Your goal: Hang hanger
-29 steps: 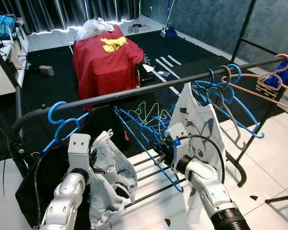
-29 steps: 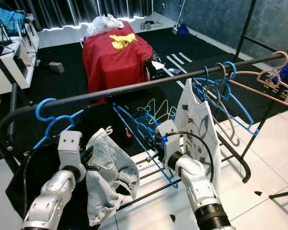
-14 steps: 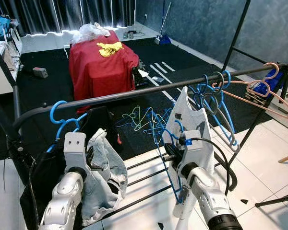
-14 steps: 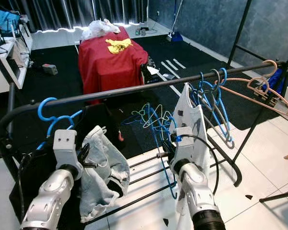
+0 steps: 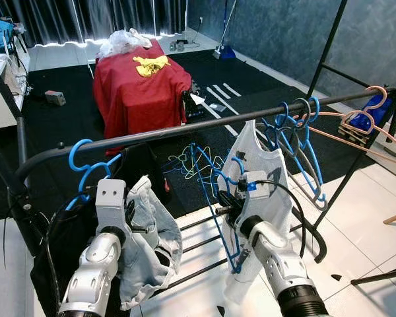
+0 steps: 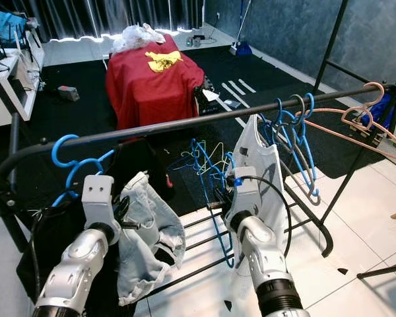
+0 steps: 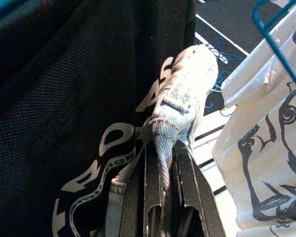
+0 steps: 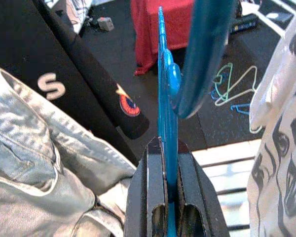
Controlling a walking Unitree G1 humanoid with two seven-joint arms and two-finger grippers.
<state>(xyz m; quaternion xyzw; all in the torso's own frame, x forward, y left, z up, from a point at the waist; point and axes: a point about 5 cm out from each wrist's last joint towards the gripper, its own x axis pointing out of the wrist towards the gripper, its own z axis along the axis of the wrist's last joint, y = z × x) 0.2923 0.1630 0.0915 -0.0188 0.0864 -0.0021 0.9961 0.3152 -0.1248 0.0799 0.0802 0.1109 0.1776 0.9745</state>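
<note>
A blue plastic hanger point(image 5: 210, 198) stands nearly upright below the black rail point(image 5: 185, 129) of a clothes rack. My right gripper point(image 5: 226, 201) is shut on its upper part, near the hook; in the right wrist view the blue hanger point(image 8: 166, 89) rises from between the fingertips of that gripper point(image 8: 166, 148). My left gripper point(image 5: 137, 224) is shut on a pale denim garment point(image 5: 152, 244) that droops under the rail's left part. In the left wrist view the denim garment point(image 7: 186, 94) is pinched in the left gripper point(image 7: 160, 148), against a black printed garment point(image 7: 64, 123).
A white printed T-shirt point(image 5: 261, 165) hangs right beside my right arm. On the rail are a blue hanger point(image 5: 82, 165) at the left and blue, grey and pink hangers point(image 5: 303, 122) at the right. Low rack bars point(image 5: 204, 241) cross below. Behind stands a red-draped object point(image 5: 138, 86).
The view has shifted. The blue hanger in my right gripper has swung from slanting across to nearly upright and edge-on. My left gripper keeps its hold on the denim.
</note>
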